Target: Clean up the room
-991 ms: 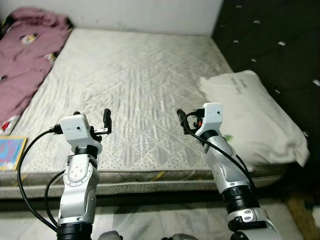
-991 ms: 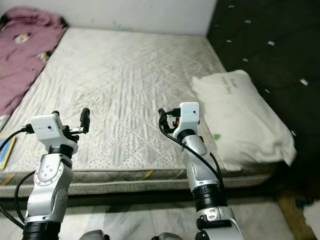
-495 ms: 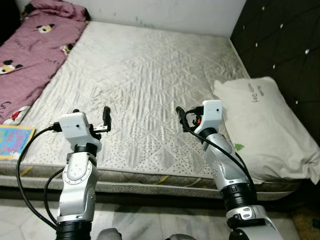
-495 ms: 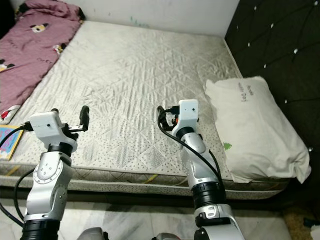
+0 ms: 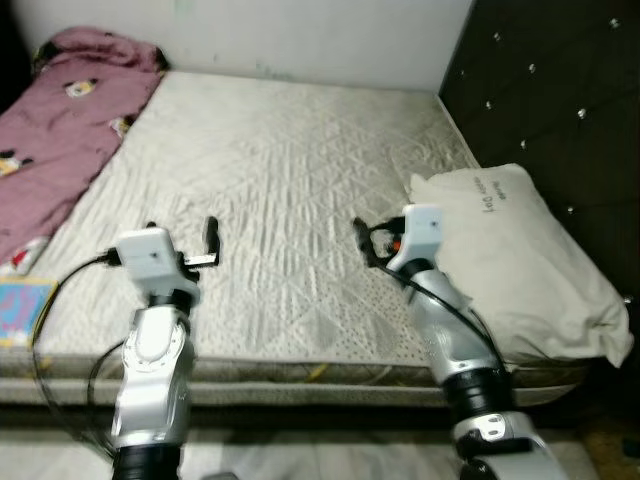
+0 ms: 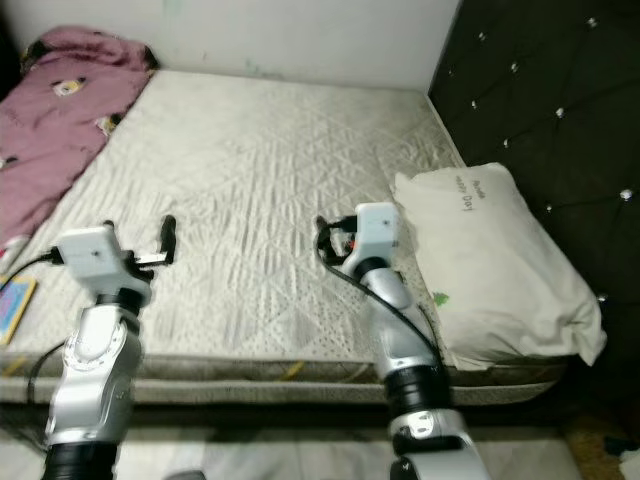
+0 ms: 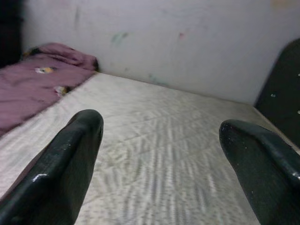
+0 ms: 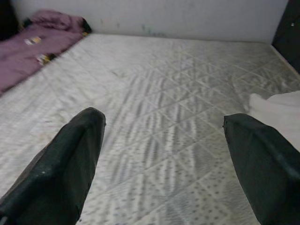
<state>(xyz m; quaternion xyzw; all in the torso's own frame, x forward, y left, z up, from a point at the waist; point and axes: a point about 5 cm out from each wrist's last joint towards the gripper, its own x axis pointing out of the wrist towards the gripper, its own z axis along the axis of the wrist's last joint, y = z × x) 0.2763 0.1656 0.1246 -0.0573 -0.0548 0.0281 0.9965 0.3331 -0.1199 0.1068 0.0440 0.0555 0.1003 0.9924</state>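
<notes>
A bare grey quilted mattress [image 5: 280, 170] lies before me. A white pillow [image 5: 515, 255] rests on its right side, against a black tufted headboard [image 5: 560, 90]. A purple printed blanket [image 5: 55, 130] is bunched along the mattress's left side and far left corner. My left gripper [image 5: 182, 240] hovers open over the near left part of the mattress with nothing between its fingers [image 7: 70, 159]. My right gripper [image 5: 385, 235] is open and empty too, held just left of the pillow [image 8: 279, 110].
A colourful book [image 5: 20, 310] lies at the left edge, beside the mattress's near corner. A white wall [image 5: 300, 35] runs behind the bed. A strip of pale floor [image 5: 320, 455] shows below the mattress's front edge.
The whole picture has shifted and blurred slightly, so the camera has moved. Both arms keep the same raised pose with fingers apart.
</notes>
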